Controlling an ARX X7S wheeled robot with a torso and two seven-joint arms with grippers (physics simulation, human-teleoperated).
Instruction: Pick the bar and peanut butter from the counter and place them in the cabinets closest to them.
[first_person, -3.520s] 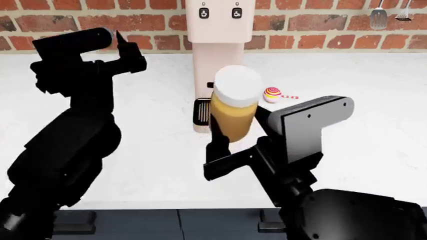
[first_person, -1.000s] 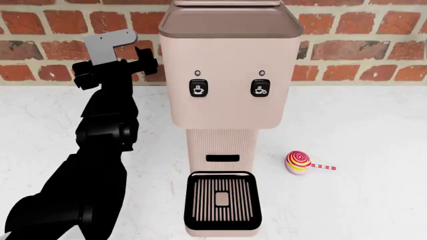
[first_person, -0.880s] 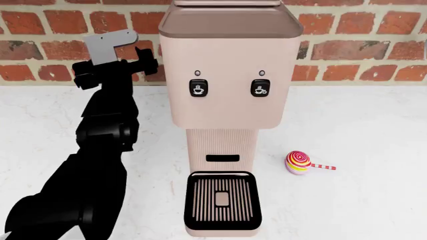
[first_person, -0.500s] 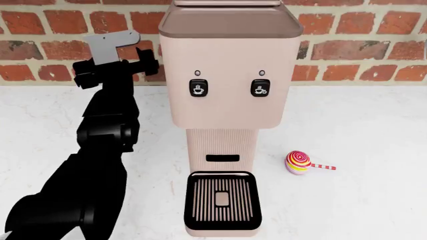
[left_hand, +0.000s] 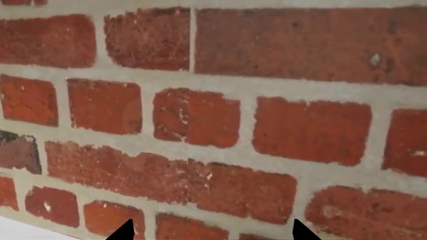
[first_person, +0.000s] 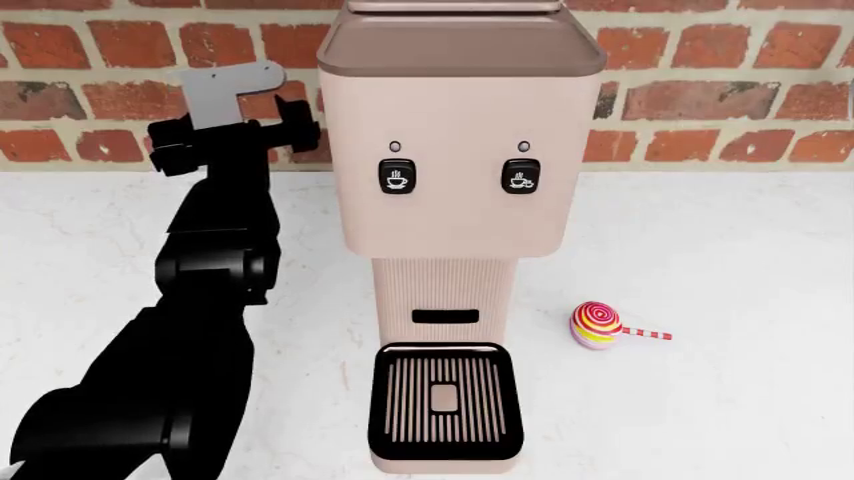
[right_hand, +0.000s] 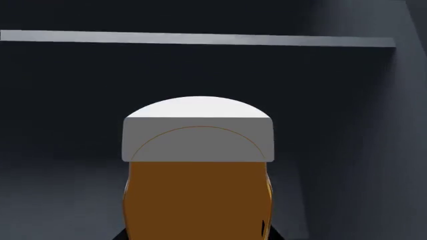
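There is one tall beige coffee machine (first_person: 454, 235) on one wide white stone-like counter (first_person: 721, 270). The machine has two small black buttons with cup pictures, one on each side of its front (first_person: 396, 178) (first_person: 521, 178). It has one black drip grid (first_person: 445, 408) at its foot.

One round swirled lollipop (first_person: 597, 326) in pink, yellow and white lies beside the machine.

One black robot arm (first_person: 200, 300) shows in the head view. Two black fingertips (left_hand: 123, 231) show in the left wrist view.

There is one red brick wall (first_person: 694, 95) behind everything.

There is one small jar of tan peanut butter (right_hand: 197, 200) with one white lid (right_hand: 198, 131). One pale shelf edge (right_hand: 200, 38) runs across the one dark cabinet (right_hand: 67, 100) around it.
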